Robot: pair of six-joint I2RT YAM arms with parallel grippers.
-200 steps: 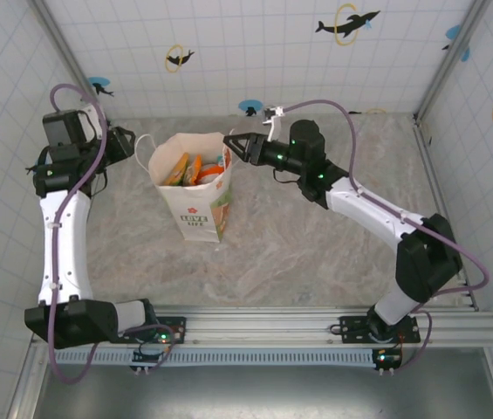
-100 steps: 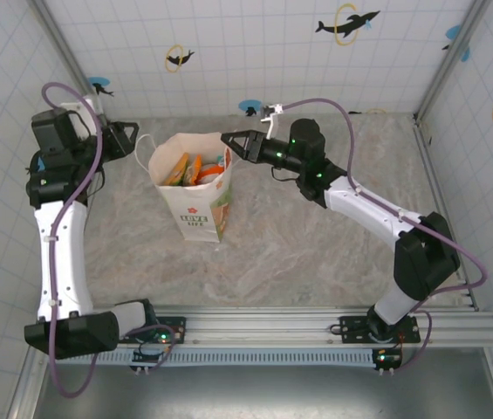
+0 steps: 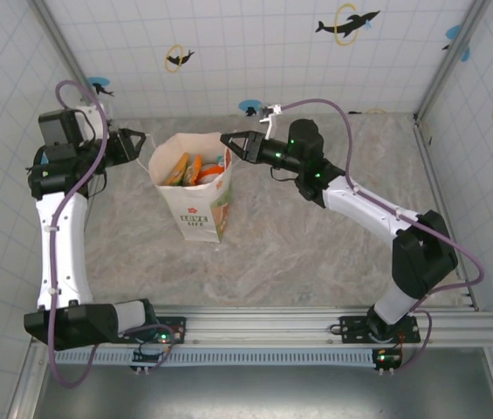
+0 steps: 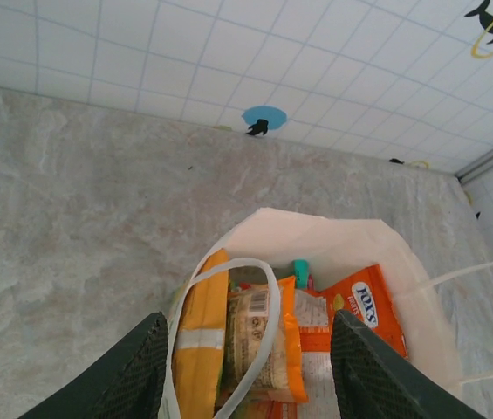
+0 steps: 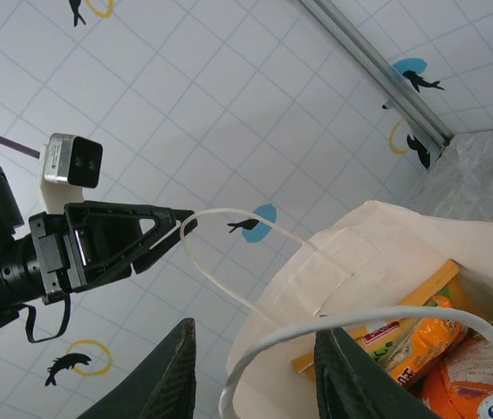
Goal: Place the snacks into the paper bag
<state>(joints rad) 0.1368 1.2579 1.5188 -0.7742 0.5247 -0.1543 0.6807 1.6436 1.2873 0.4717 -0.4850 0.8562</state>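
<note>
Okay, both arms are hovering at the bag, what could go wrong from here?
1. A handle loop appears to lie inside the open left tool; pulling away could snag it and tip the paper bag.
2. The other loop crosses inside the right tool: same risk.
3. If the bag tips, the snacks standing inside may spill.

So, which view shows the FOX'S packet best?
Left wrist: the FOX'S packet stands in the paper bag, its name readable. Top external shows packets too small to tell apart; right wrist shows orange packets I cannot identify.
</note>
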